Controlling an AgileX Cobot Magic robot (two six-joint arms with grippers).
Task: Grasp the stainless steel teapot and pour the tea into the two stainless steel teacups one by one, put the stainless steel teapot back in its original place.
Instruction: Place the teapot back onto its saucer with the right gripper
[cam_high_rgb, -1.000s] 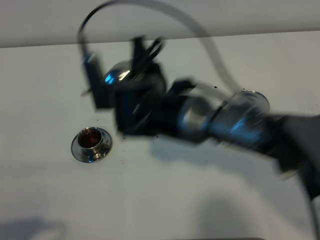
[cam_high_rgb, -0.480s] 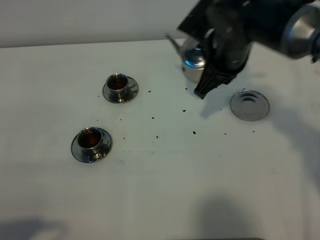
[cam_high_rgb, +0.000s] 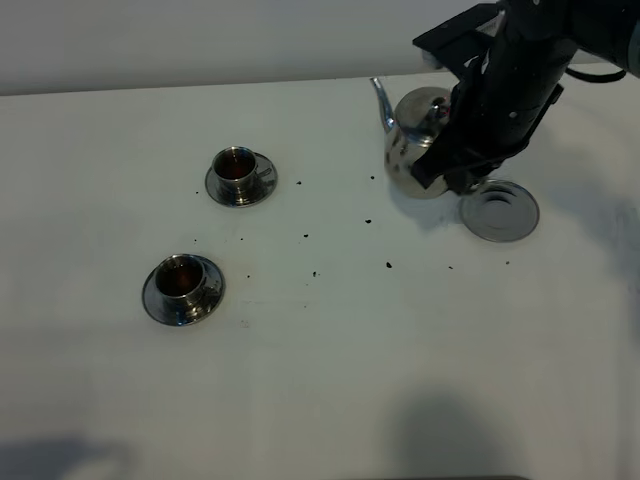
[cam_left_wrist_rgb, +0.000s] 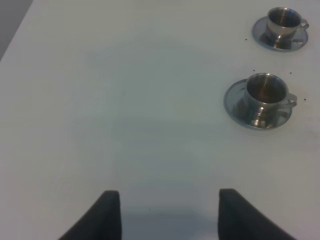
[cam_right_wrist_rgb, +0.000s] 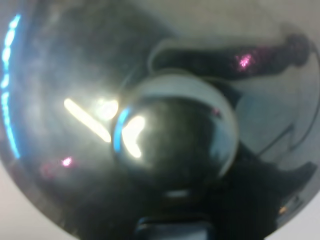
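The stainless steel teapot stands upright at the back right, just left of a flat steel disc, spout toward the left. My right gripper is shut on the teapot at its handle side. Whether the pot touches the table I cannot tell. In the right wrist view the teapot's lid and knob fill the picture. The two stainless steel teacups sit on saucers at the left, each holding reddish-brown tea. My left gripper is open over bare table, short of the cups.
Small dark specks are scattered on the white table between the cups and the disc. The table's far edge meets a pale wall behind the teapot.
The right arm has swung the teapot from over the far cup back to the right and lowered it beside the steel disc. Both cups now show uncovered.
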